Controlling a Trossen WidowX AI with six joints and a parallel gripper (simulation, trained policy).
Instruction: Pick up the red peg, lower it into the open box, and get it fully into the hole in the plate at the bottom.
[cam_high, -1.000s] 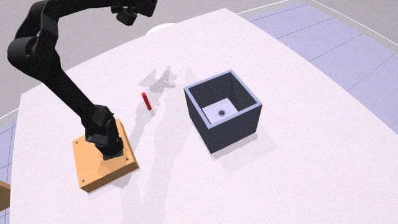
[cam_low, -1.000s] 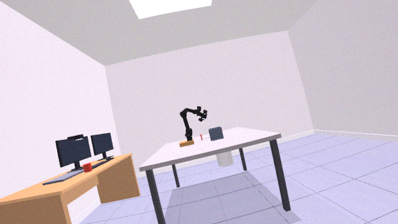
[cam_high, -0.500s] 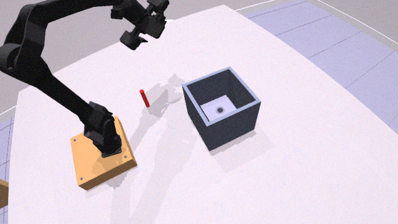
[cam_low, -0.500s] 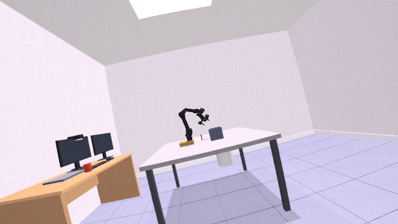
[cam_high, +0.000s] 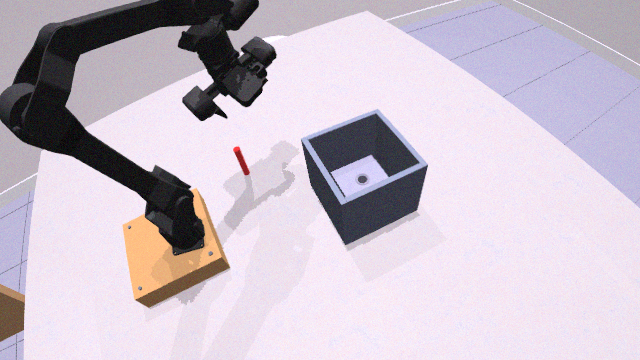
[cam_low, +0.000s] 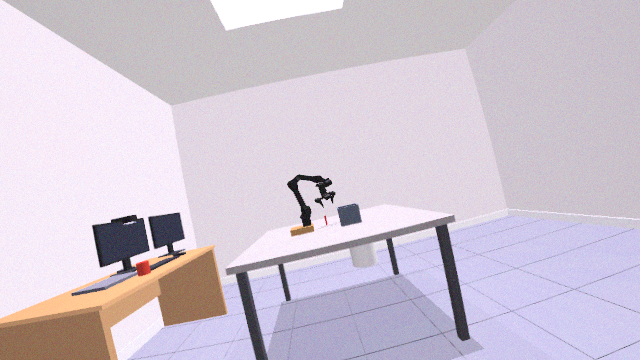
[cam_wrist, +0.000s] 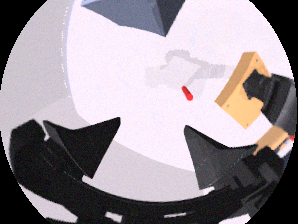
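Box (cam_wrist: 137, 14) cut off, wrist view.

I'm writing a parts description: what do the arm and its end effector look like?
The arm is matte black, with chunky angular links and rounded joint housings. The end effector is black too, with two wedge-shaped, pointed fingers. No cables or markings are discernible.

The table (cam_high: 475, 240) (cam_low: 340, 235) carries one arm (cam_high: 105, 145) (cam_low: 300, 197) with two gripper fingers, one wooden base block (cam_high: 145, 260) (cam_low: 302, 230) (cam_wrist: 235, 107), one red peg (cam_high: 241, 161) (cam_low: 326, 220) (cam_wrist: 187, 93) and one box (cam_high: 385, 205) (cam_low: 349, 215) (cam_wrist: 145, 12) with one hole (cam_high: 362, 179) in its one plate (cam_high: 345, 175). At the left of the exterior view, one desk (cam_low: 192, 280) holds two monitors, (cam_low: 121, 242) one red mug (cam_low: 143, 268) among them. That view also shows four table legs and one white bin (cam_low: 364, 255).
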